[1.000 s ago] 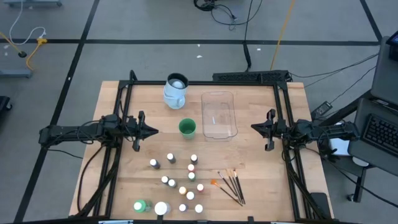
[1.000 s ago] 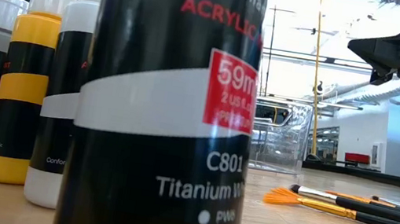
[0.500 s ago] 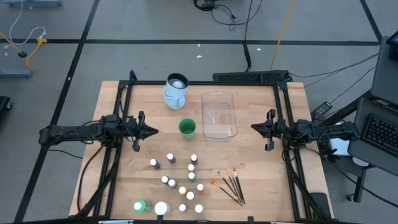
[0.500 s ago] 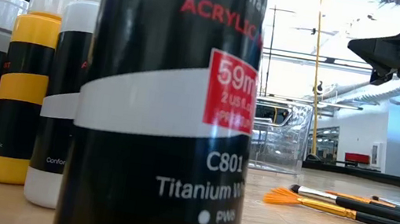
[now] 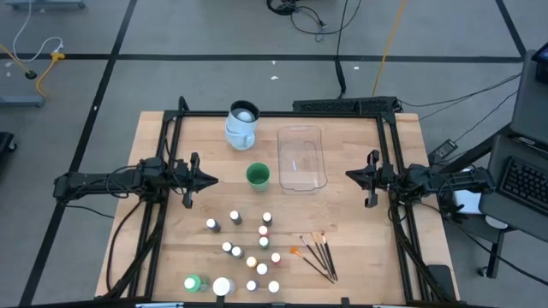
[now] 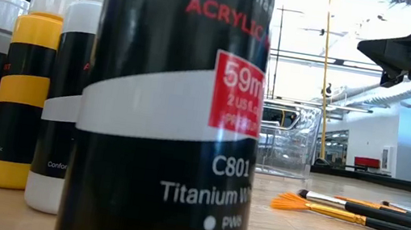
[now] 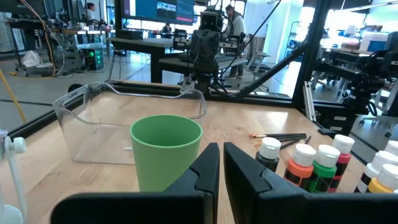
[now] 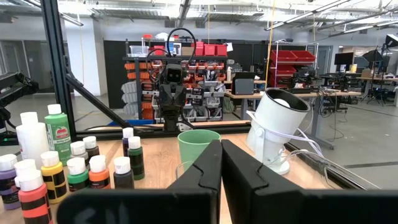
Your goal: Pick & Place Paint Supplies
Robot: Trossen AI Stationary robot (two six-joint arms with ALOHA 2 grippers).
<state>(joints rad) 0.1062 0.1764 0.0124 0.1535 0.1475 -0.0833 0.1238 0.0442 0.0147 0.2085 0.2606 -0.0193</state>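
Paint bottles (image 5: 253, 257) and brushes (image 5: 318, 253) lay untouched on the surface's near half. Left pincer (image 5: 211, 180) and right pincer (image 5: 349, 174) hovered closed, empty; opening and reaching seemed next.

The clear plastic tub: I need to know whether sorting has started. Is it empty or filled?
Empty. From above, bare wood shows through the clear plastic tub; the paint bottles and brushes lie outside on the table.
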